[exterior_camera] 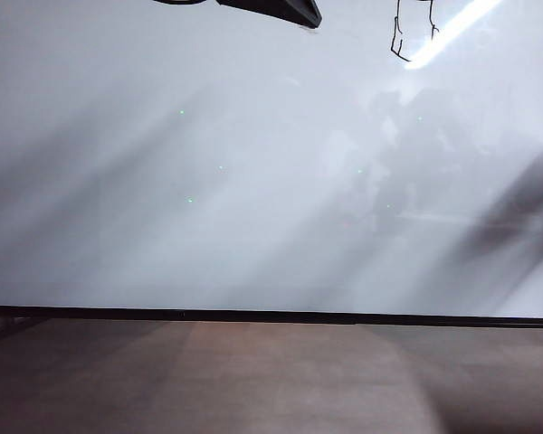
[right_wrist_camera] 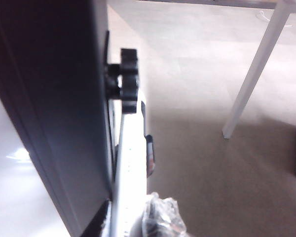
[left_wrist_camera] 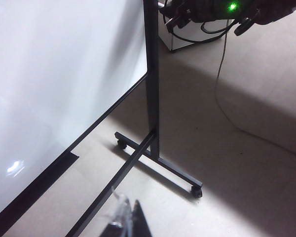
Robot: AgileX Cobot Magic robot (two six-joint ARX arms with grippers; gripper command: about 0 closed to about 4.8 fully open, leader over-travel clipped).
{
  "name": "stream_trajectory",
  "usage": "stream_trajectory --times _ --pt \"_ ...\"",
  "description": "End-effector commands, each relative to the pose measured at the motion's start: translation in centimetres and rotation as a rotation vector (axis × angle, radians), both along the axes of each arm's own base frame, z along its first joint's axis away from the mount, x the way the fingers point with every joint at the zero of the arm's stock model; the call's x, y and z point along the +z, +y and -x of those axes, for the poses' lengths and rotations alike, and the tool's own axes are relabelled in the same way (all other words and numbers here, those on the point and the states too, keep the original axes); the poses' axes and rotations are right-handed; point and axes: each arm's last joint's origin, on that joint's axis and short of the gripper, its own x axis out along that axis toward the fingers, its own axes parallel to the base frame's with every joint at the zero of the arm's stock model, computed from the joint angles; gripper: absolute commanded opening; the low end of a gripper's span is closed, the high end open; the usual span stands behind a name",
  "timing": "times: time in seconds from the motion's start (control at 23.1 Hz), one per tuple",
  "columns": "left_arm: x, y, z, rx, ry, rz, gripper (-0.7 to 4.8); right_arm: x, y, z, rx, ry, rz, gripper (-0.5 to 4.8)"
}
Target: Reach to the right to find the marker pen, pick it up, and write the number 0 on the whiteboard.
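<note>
The right gripper (right_wrist_camera: 155, 219), nearly clenched beside the whiteboard (exterior_camera: 253, 226) edge, shows no marker pen I can see, the left gripper (left_wrist_camera: 126, 222) is closed on nothing, and a blind reach might knock the frame, with the number 0 (exterior_camera: 412, 36) unfinished.

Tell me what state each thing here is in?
whiteboard, upright on its wheeled stand, mostly blank.
number 0, thin black outline, cut off by the view's upper edge.
left tool, low beside the board's stand, closed.
right tool, at the board's side edge, closed.
</note>
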Motion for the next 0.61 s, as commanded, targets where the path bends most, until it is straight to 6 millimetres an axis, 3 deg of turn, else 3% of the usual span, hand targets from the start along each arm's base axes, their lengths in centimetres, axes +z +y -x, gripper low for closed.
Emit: stream_trajectory --times 0.04,0.17,0.22,0.39,0.48,0.61 --pt "0.2 0.0 0.1 -0.002 -0.008 0.008 -0.05 -0.7 0.2 0.1 0.037 0.037 -0.031 -0.06" --pt "0.2 0.0 0.1 -0.002 -0.008 0.008 -0.05 -0.7 0.4 0.1 0.065 0.033 -0.050 0.09" --pt "0.2 0.1 0.0 -0.002 -0.008 0.008 -0.05 -0.7 0.4 0.1 0.075 0.032 -0.052 0.60" --pt "0.2 0.0 0.1 -0.002 -0.007 0.008 -0.05 -0.2 0.4 0.1 0.079 0.014 -0.047 0.79" --pt "0.2 0.0 0.1 -0.002 -0.007 0.008 -0.05 0.4 0.5 0.2 0.096 0.000 -0.047 1.53" --pt "0.2 0.1 0.1 -0.002 -0.005 0.009 -0.05 1.1 0.5 0.3 0.102 -0.026 -0.038 1.53"
